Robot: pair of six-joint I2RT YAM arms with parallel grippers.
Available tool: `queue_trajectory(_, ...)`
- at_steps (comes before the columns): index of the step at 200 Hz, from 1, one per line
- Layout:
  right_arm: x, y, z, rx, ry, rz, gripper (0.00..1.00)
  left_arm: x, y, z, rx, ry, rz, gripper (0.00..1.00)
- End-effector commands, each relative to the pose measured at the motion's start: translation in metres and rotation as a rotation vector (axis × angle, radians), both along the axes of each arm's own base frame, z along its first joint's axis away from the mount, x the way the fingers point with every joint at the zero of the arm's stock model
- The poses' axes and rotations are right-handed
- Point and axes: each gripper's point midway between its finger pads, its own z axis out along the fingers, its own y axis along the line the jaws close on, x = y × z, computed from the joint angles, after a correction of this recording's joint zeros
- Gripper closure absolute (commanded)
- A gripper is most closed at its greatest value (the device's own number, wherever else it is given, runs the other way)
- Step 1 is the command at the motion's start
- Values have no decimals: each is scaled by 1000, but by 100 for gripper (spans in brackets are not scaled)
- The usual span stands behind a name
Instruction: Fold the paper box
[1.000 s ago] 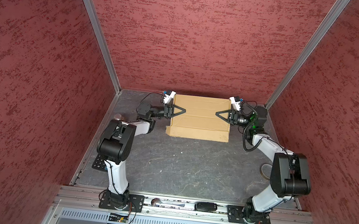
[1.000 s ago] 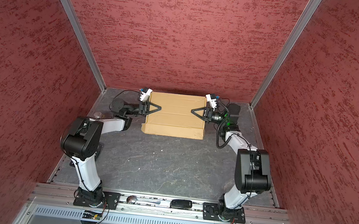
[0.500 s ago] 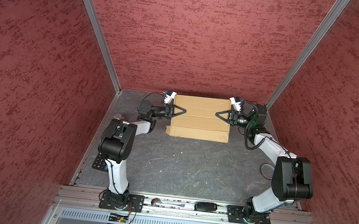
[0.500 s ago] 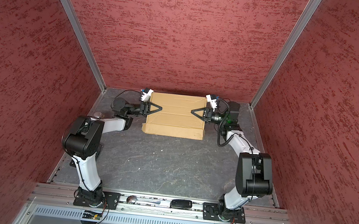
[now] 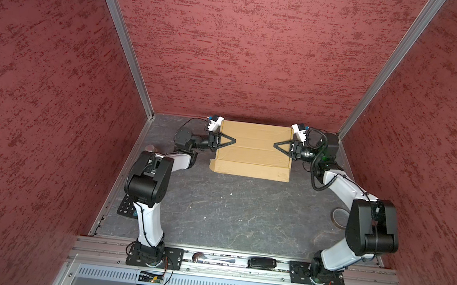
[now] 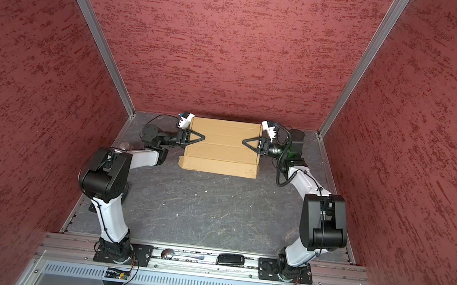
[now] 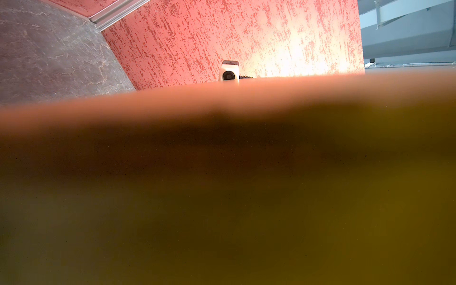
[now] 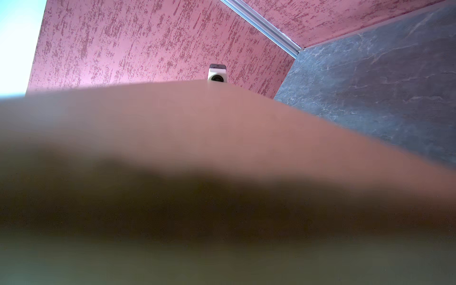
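Note:
The paper box (image 5: 253, 154) (image 6: 222, 152) is a tan cardboard sheet with creases, held up in the air over the back of the table between my two grippers, with a narrow flap along its near edge. My left gripper (image 5: 233, 140) (image 6: 203, 137) reaches in over the box's left edge. From the opposite side, my right gripper (image 5: 275, 146) (image 6: 243, 142) reaches in over its right edge. Only each upper finger shows from above. In both wrist views blurred cardboard (image 7: 222, 172) (image 8: 197, 148) fills the lower picture and hides the jaws, so their state is unclear.
Red walls close in the back and both sides near the box. A tape roll (image 5: 339, 218) lies by the right arm and a keypad (image 5: 127, 210) by the left arm. A spoon (image 5: 209, 258) and a black device (image 5: 262, 262) rest on the front rail.
The box and both grippers stay where they were at the box's ends. The right arm's elbow has drifted slightly to the right.

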Motion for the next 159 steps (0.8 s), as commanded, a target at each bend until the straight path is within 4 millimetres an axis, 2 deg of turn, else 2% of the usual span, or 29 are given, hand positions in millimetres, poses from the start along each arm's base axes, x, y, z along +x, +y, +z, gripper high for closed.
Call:
queue_trajectory(1, 3, -8, 14, -3, -56, -38, 23, 6, 6, 7, -16, -40, 17, 58)
queue_trajectory(39, 1, -20, 17, -5, -70, -69, 18, 19, 20, 1, -18, -2, 57, 59)
queue_trajectory(70, 1, -40, 19, -4, -83, -122, 16, 28, 32, -3, -19, 31, 83, 59)
queue_trajectory(120, 5, -65, 42, -1, -176, -200, 16, 48, 46, -13, -25, 156, 116, 62)
queue_trajectory(141, 15, -71, 48, -54, -245, -263, 18, 57, 50, -17, -9, 227, 124, 63)
queue_trajectory(159, 33, -84, 37, -199, -278, -383, 18, 62, 54, -19, 0, 300, 133, 63)
